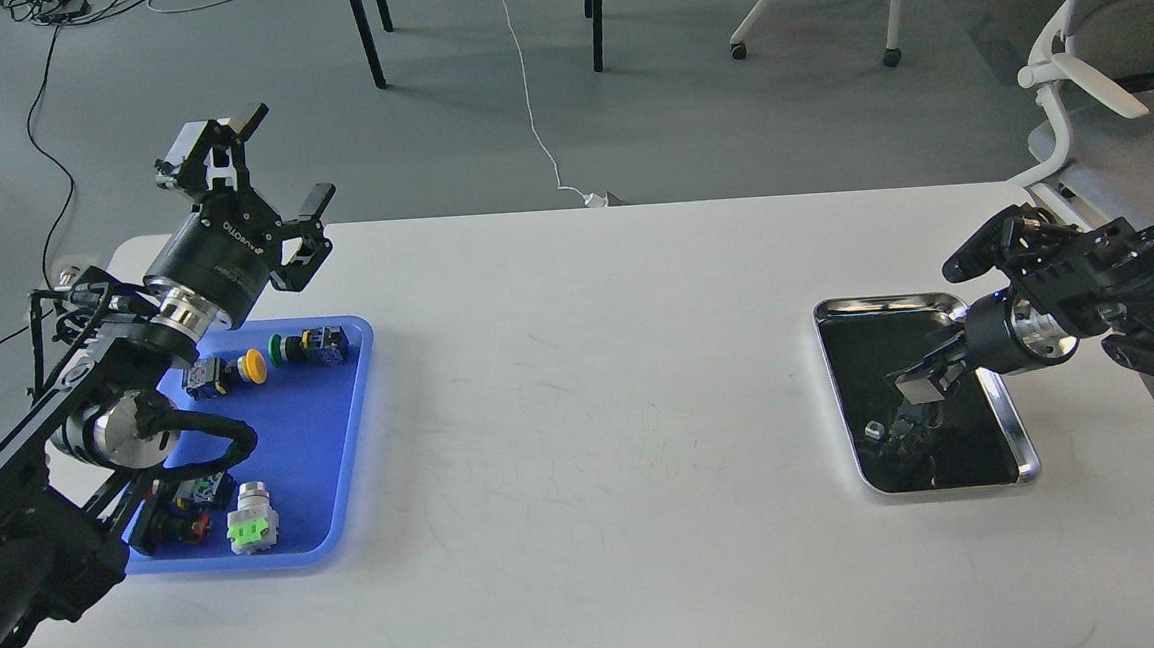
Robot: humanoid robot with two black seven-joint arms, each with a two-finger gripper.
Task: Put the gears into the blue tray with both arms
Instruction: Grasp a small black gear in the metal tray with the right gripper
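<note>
Reaching into the silver tray (pixel 1026 457) with the right gripper (pixel 916 378), fingers too dark to tell if spread or pinching. Held high beyond the far edge of the blue tray (pixel 347 498), left gripper (pixel 272 167) spread, empty. Probably picking a gear, not clearly visible among reflections; next, carrying across to the blue tray.

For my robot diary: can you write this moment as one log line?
left gripper: open, beyond blue tray | right gripper: in silver tray | gears: unseen
</note>
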